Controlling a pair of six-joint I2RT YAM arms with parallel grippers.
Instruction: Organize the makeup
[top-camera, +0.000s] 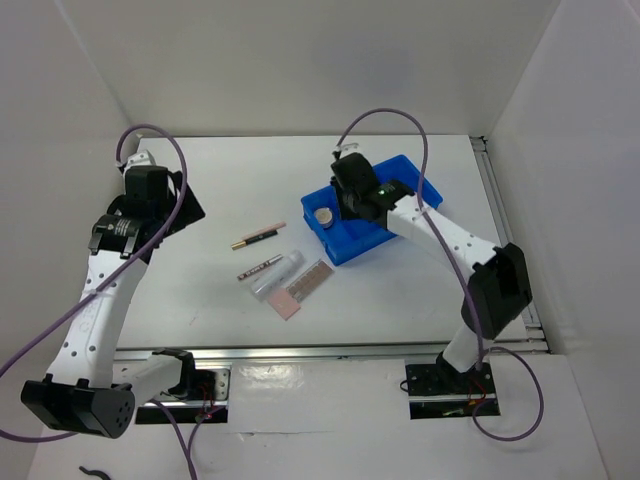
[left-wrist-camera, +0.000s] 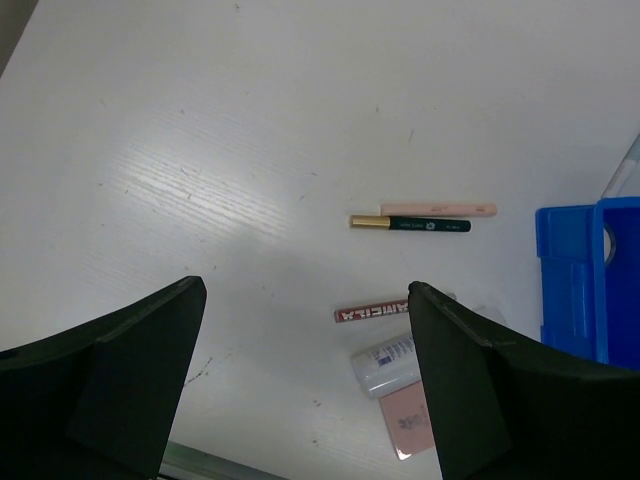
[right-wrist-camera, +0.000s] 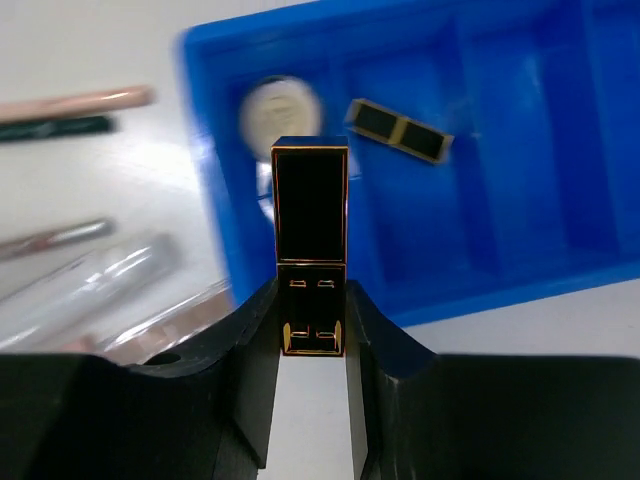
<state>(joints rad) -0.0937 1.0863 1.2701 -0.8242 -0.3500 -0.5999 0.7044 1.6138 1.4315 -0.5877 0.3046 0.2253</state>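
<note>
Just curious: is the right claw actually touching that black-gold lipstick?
Touching. Right wrist view: the right gripper clamps the black-gold lipstick on both sides, with no gap.

White arm links (top-camera: 97, 295) with black joints (top-camera: 497, 285), purple cables (top-camera: 150, 128) at wrists, matte black jaws, small green light (top-camera: 383, 187)

Table (top-camera: 230, 170) free L of pencils (top-camera: 260, 236); R arm (top-camera: 445, 232) over blue tray (top-camera: 412, 166) blocks top access

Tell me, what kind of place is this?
Probably a robot test booth, not a bedroom: plain white walls box in a white table, a left arm and right arm are bolted at its edge, and makeup lies beside a blue tray.
</note>
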